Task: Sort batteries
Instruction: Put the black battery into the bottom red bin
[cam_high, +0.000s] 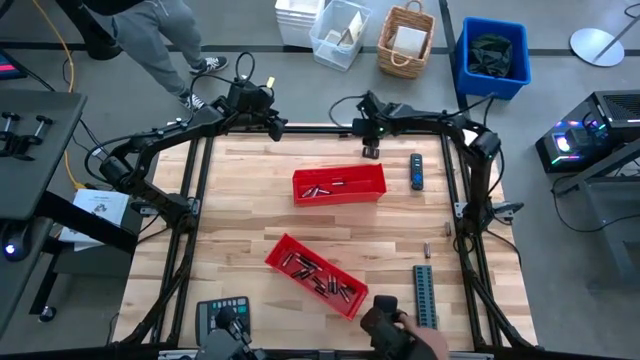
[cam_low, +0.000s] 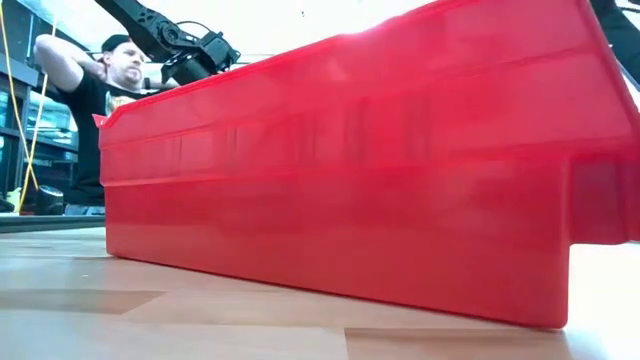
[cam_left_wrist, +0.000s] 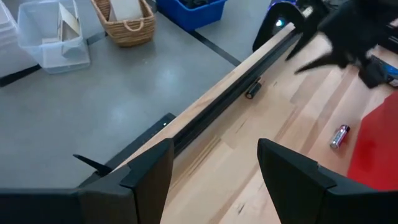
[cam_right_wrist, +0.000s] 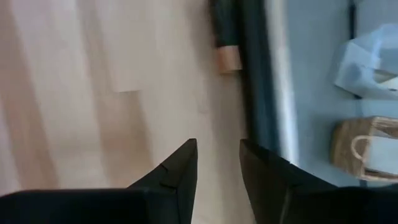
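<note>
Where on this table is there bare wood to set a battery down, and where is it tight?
Bare wood lies left of both red trays, the upper tray and the lower tray, out to the table's left edge. Crowded: the right side, with the black-and-blue device, the ridged strip and a stray battery.

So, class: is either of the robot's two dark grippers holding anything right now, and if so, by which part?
Nothing is held. The left gripper is open and empty above the wooden table's far edge; the right gripper is empty there too.
</note>
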